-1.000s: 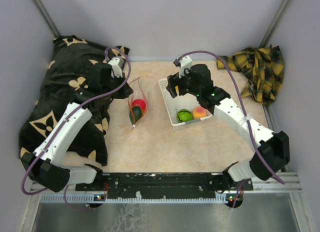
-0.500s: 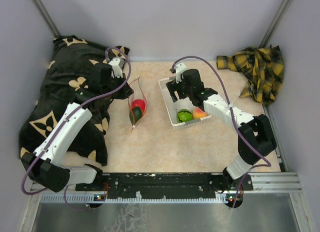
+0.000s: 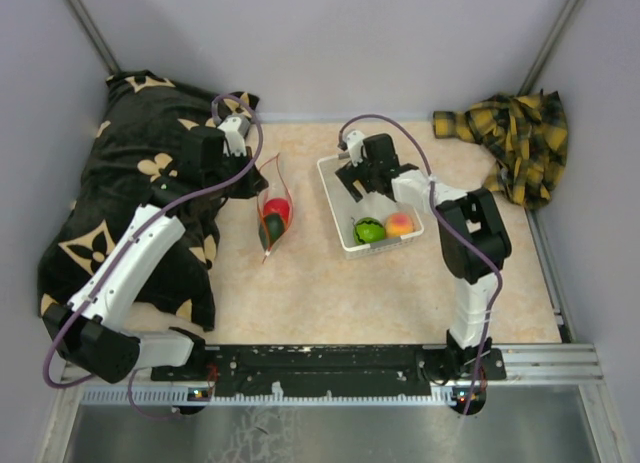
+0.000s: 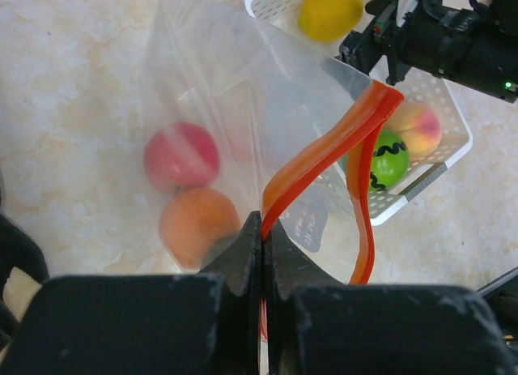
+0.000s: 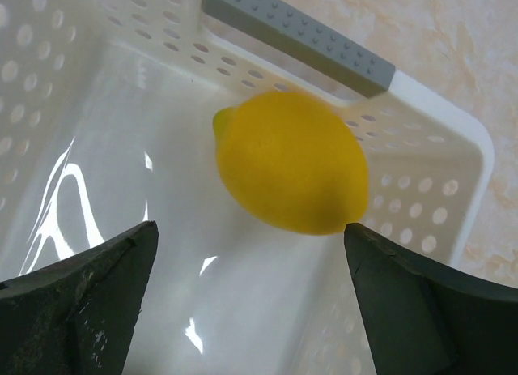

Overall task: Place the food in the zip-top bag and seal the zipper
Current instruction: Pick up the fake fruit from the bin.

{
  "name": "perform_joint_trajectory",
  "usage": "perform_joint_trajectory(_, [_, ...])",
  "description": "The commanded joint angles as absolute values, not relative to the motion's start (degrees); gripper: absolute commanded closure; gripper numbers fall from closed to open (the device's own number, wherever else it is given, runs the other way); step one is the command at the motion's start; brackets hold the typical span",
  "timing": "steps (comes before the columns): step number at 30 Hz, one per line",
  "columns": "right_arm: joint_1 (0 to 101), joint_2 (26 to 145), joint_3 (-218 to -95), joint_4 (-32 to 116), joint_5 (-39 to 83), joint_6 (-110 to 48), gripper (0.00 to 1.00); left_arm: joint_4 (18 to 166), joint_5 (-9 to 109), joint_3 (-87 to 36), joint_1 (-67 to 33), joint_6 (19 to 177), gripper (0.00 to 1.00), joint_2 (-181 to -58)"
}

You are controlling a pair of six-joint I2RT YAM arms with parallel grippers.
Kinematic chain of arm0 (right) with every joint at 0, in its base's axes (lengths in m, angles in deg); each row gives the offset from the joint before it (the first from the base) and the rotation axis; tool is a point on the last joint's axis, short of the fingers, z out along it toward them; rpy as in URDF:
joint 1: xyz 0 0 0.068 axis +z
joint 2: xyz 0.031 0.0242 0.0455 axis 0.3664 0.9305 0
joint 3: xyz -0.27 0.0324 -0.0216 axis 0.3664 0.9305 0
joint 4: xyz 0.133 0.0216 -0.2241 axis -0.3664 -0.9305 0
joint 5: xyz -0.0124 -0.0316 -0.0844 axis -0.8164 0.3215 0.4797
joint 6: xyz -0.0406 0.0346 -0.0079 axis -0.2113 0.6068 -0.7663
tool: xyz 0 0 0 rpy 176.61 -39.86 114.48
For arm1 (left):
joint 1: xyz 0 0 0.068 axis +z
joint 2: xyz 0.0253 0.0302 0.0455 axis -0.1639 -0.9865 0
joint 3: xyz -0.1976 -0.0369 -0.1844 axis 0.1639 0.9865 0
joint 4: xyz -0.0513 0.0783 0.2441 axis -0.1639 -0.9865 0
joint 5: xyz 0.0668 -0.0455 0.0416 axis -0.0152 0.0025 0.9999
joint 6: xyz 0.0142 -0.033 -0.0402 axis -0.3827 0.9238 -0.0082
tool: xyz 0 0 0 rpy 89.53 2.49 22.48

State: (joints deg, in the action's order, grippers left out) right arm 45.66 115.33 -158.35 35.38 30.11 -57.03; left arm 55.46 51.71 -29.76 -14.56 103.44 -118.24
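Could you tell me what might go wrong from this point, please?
The lemon lies near the basket wall, inside the open right tool; being round, it may squirt away on closing. The left tool pinches the zipper at one spot only, so the bag mouth could sag or slip free.

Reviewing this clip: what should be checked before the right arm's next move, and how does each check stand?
1. Left gripper shut on the zipper: ok.
2. Zip-top bag mouth held open: ok, the zipper's two strips are parted.
3. Right gripper open over the lemon: ok.
4. Right gripper clear of the basket walls: cannot tell.
5. All food bagged: not ok. The lemon, toy watermelon and peach lie in the basket; the apple and orange are in the bag.
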Motion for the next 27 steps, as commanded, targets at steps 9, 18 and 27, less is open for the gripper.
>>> perform_joint_trajectory(9, [43.3,121.8,-166.9,37.4,28.3,-62.7,0.01,57.6,50.6,-29.6,-14.2,103.4,1.00,-118.9])
perform_joint_trajectory(18, [43.0,122.4,-169.7,36.5,24.3,-55.8,0.01,57.5,50.5,-29.5,-14.2,103.4,1.00,-119.0])
perform_joint_trajectory(27, [42.9,124.9,-171.8,37.7,23.6,-49.6,0.01,57.5,50.2,-29.6,-14.2,103.5,1.00,-119.3])
